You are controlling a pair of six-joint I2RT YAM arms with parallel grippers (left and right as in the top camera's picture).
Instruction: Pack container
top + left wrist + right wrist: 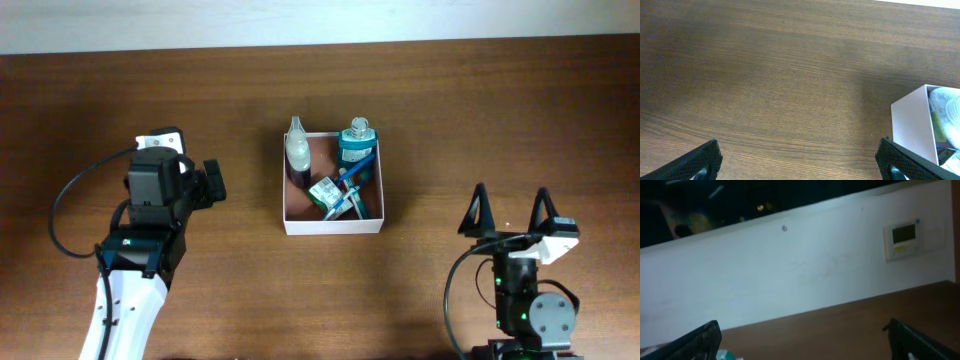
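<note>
I read the shallow square white-walled container [333, 226] at frame centre on the brown wooden surface [450, 110], toiletries [340, 190] inside, with left jaws and right jaws spread, empty and held well apart from it, probably because packing is complete.

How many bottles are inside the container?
2. A pale bottle is at the far-left corner of the container; a teal bottle is at the far-right corner. The small packs in front may hide more.

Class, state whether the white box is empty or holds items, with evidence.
Holds items: the container has a teal bottle, a pale bottle and small packets lying inside.
</note>
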